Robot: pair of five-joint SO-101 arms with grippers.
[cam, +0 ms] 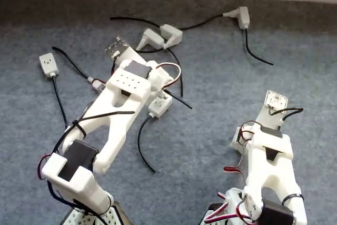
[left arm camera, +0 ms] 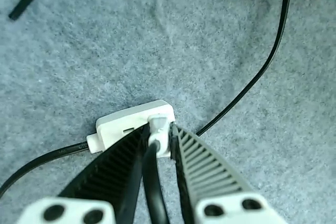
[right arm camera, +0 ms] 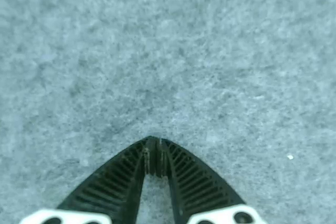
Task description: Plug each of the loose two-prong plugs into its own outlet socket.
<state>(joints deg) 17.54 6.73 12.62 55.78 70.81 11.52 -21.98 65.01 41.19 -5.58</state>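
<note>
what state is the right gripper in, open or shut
Shut: the right gripper has its tips pressed together, nothing between them, above the grey mat.

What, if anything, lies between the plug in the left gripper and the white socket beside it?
Nothing visible. The left gripper is shut on the plug, which touches the socket. A black cord lies off to one side, clear of them.

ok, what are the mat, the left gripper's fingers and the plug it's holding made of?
Mat: looks like grey felt or short-pile carpet, matte, going by its fuzzy fibres. Left gripper fingers: matte black plastic, ribbed, possibly printed. Plug: white moulded plastic, smooth with a faint sheen.
</note>
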